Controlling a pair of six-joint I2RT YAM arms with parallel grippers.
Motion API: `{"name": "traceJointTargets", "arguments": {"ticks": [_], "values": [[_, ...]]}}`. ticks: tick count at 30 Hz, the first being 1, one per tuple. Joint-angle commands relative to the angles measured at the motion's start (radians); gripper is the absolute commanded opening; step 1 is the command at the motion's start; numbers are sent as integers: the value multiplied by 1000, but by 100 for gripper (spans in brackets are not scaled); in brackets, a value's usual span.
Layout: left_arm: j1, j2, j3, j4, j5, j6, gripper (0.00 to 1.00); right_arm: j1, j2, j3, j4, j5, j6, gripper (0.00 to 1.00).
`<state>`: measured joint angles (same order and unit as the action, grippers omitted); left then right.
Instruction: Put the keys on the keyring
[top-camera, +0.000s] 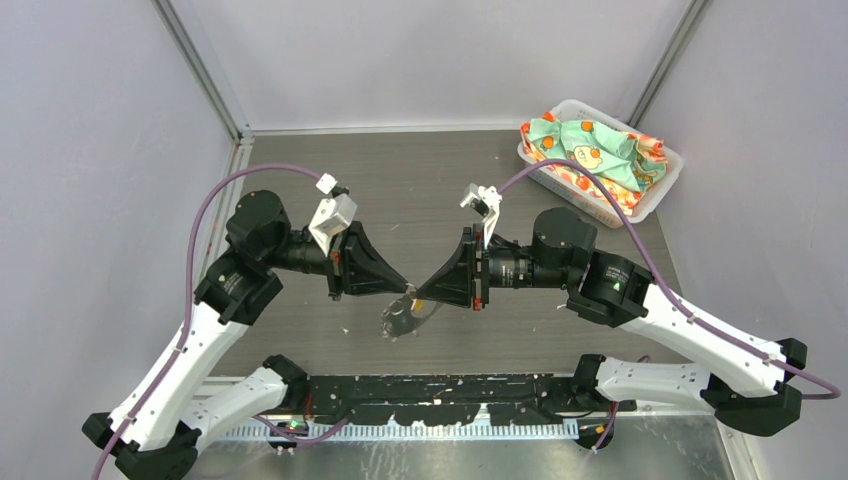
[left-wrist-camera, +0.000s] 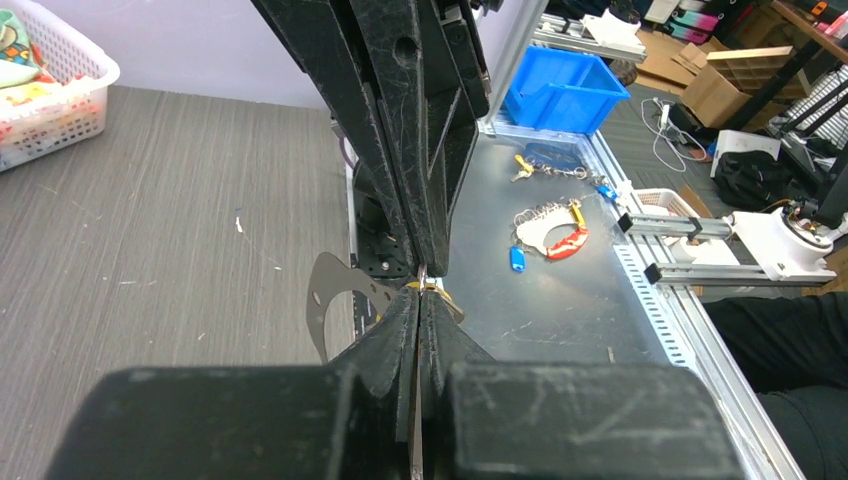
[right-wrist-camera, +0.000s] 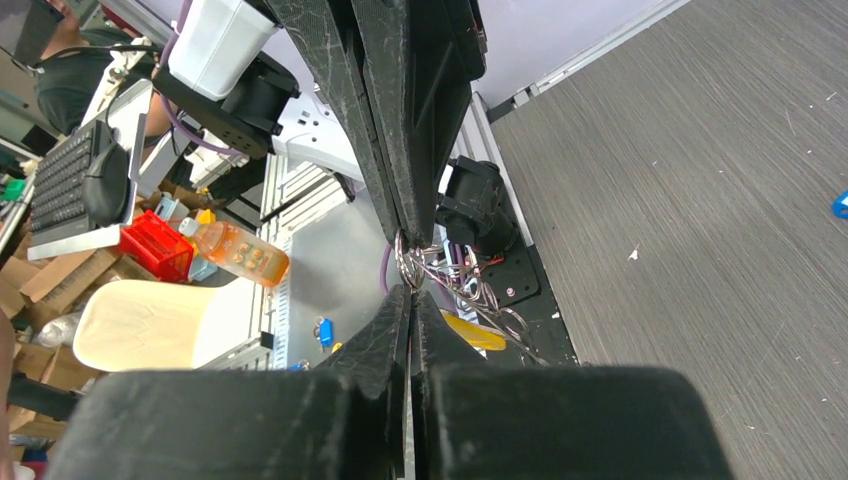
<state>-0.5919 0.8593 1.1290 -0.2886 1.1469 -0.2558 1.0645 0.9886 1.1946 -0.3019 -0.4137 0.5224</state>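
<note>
Where the two arms' fingertips meet above the near middle of the table (top-camera: 300, 180), the keyring (top-camera: 398, 320) is found. It hangs as a stiff grey plate with rings at 6 o'clock from the meeting point. Its long axis is read in the top view as running roughly 8 to 2 o'clock.

A yellow-headed key (right-wrist-camera: 470, 335) is seen just beside the keyring's rings, at 4 o'clock from the right fingertips in the right wrist view. Whether it is already threaded cannot be told. A small blue item (right-wrist-camera: 840, 205) is noted on the table at 3 o'clock, well apart. It is judged possibly the blue-headed key.

The left gripper (top-camera: 404, 290) is positioned at 9 o'clock of the meeting point, jaws fully closed, with the keyring pinched and dangling from them. The right gripper (top-camera: 421, 293) is positioned at 3 o'clock, jaws closed, tip to tip against the left. What is pinched there is hidden.

Judgement: both grippers are equally near the keyring. The blue item lies on the left arm's side, so that arm is judged better placed to fetch it once the keyring is held by the right.
</note>
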Motion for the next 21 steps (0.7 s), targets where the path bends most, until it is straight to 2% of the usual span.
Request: {"name": "traceJointTargets", "arguments": {"ticks": [1,6,10,15,18,21], "values": [[-5,-14,49,64,-13,-18,0,-1,-9,-9,5,-7,10,4],[-4,-13,51,66,-11,-25,0,-1,-10,-21,24,-6,19,4],[-4,-11,53,80,-13,-39,0,0,-7,-29,22,-6,24,10],[-4,-9,54,91,-13,-55,0,0,-11,-38,26,1,27,11],[-4,-9,54,95,-13,-57,0,-1,-3,-32,20,-2,26,20],[-5,-12,52,91,-13,-56,0,-1,0,-2,-22,13,0,25]]}}
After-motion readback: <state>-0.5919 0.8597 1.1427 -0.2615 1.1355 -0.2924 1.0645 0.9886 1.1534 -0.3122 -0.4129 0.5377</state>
